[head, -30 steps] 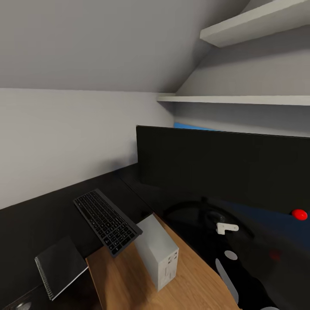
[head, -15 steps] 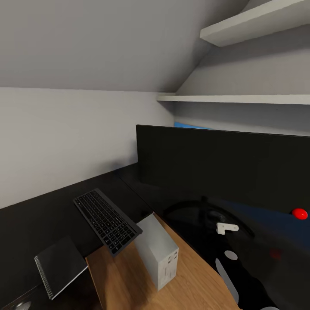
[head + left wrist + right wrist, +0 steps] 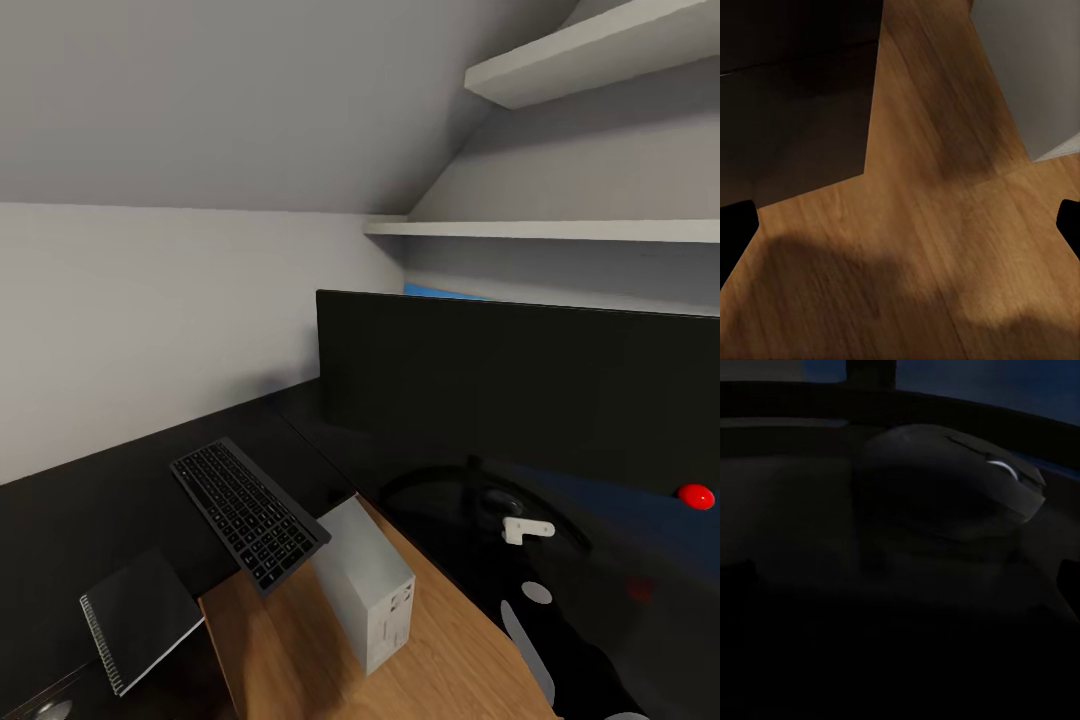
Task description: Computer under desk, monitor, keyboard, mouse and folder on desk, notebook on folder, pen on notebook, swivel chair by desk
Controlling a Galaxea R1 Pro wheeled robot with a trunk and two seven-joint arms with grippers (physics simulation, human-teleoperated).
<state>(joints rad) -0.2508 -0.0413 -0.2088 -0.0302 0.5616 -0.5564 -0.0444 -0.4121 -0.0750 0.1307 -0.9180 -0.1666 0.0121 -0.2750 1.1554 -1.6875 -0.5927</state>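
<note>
Head view: a black tabletop (image 3: 90, 480) is seen running along a pale wall, with a wooden floor (image 3: 300, 650) below its edge.
Monitor: the wide black monitor (image 3: 520, 390) is stood on the tabletop at the right; a red dot (image 3: 695, 496) is seen at its lower corner, and its curved stand (image 3: 480, 490) is set on the dark surface below the screen.
Keyboard: the keyboard (image 3: 248, 512) is laid on the tabletop left of the monitor, at a slant, its near end overhanging the tabletop edge.
Notebook: the dark grey notebook (image 3: 140, 618) is laid near the tabletop's front edge, apart from the keyboard, one corner past the edge.
Computer: the light grey computer (image 3: 368, 596) is stood upright on the wooden floor, just beside the keyboard's near end and below tabletop level.
Folder: a strip of bright blue (image 3: 440, 293) is seen above the monitor's top edge; it cannot be told from here whether this is the folder.
Shelves: two white wall shelves (image 3: 560, 230) are fixed above the monitor.
Left wrist view: the left tool (image 3: 900, 221) is held with fingertips (image 3: 735, 225) spread wide over the wooden floor, nothing between them.
Right wrist view: a dark rounded mouse (image 3: 952, 487) is made out on a dark surface ahead of the right tool (image 3: 900, 585), which is spread wide and apart from it.
</note>
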